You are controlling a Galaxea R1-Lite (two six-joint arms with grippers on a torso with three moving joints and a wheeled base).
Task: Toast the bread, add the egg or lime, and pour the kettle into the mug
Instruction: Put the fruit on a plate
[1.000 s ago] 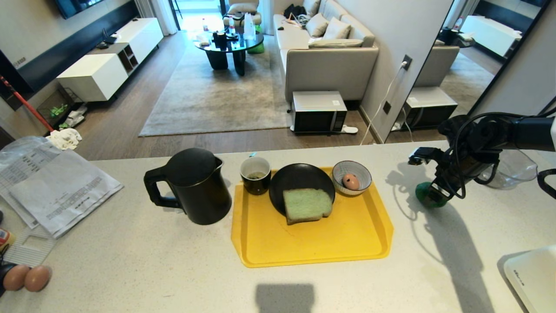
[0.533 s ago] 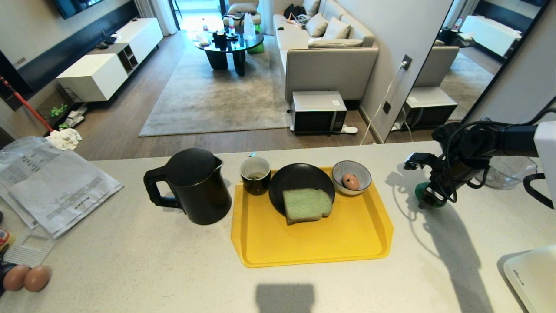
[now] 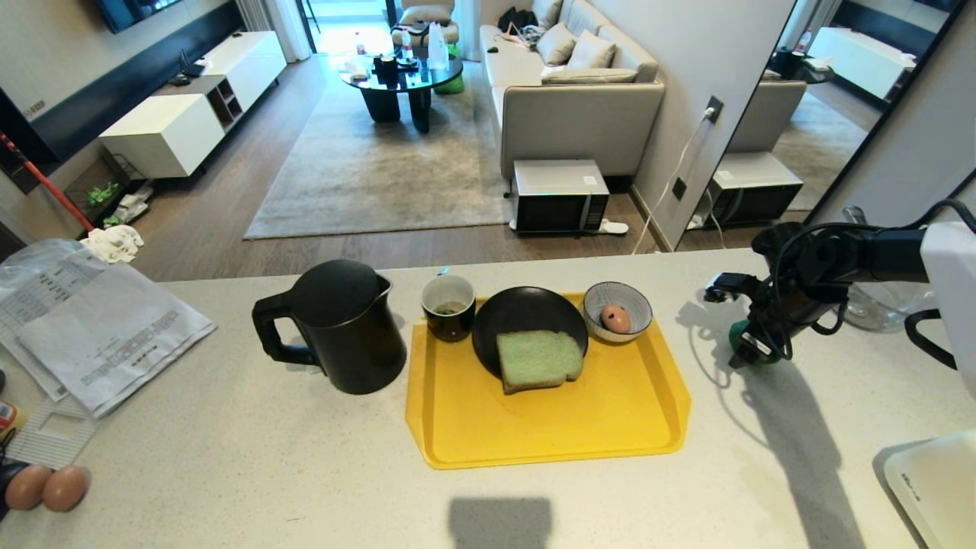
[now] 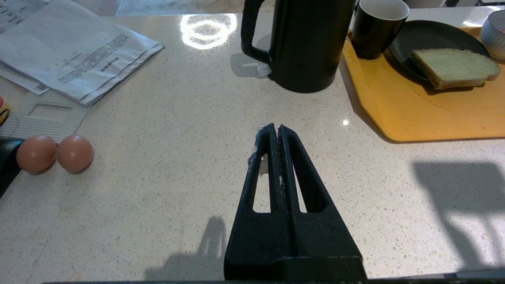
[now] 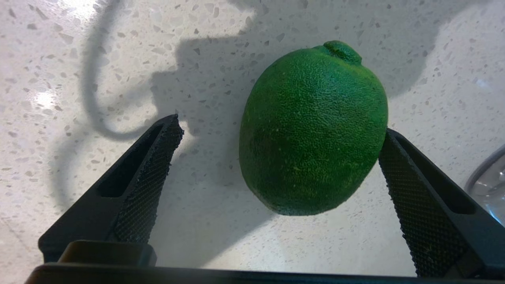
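1. Right gripper [image 5: 276,130] spread wide, straddling the lime [image 5: 313,130] on the counter right of the yellow tray [image 3: 549,427], lined up to grab.
2. Left gripper [image 4: 275,130] clenched, empty, parked above the counter.

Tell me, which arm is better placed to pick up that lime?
The right. Its gripper is open, fingers either side of the lime. The left gripper is shut, far off near the kettle.
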